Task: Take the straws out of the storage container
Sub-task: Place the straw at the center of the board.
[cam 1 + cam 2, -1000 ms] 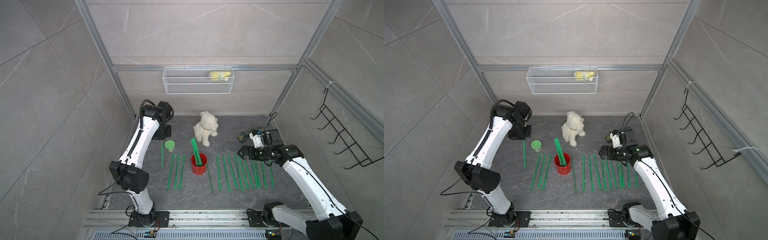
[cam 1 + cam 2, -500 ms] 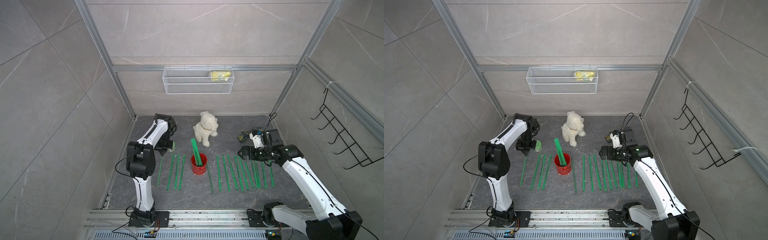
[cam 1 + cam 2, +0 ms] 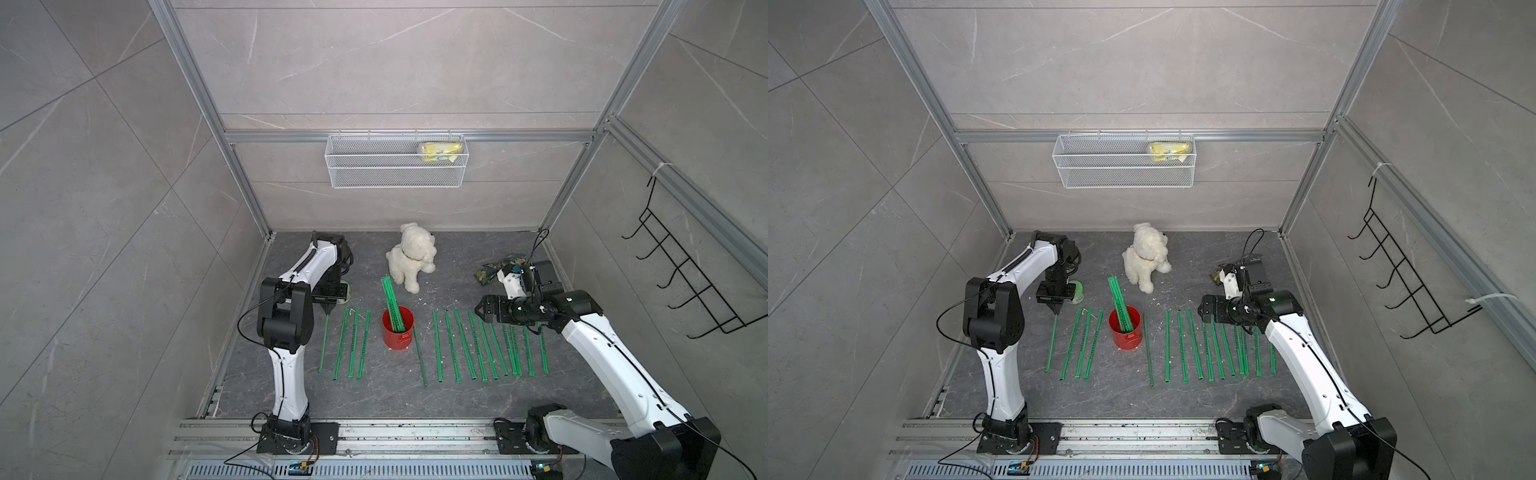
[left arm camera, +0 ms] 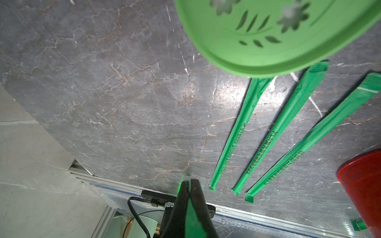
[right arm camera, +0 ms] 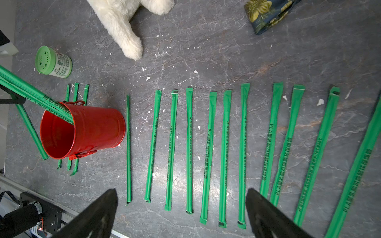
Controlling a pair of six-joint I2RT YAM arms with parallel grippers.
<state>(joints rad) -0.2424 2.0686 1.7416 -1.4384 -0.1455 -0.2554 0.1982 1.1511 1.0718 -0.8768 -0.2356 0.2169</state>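
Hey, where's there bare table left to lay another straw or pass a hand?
Bare: the front strip between the straw ends and the rail; also behind the right row, between dog and cloth. Crowded: the right row under the right gripper, and both sides of the can.

Bright even overhead light; soft shadows; glare on floor (image 4: 191, 90); near green lid (image 4: 268, 31) blurred.

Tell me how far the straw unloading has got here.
Mostly done: over a dozen straws lie in rows on the table either side of the red can. In hand: the left gripper is shut on one straw, at the left row's outer end. Left: a few straws lean in the can. The right gripper is open, empty.
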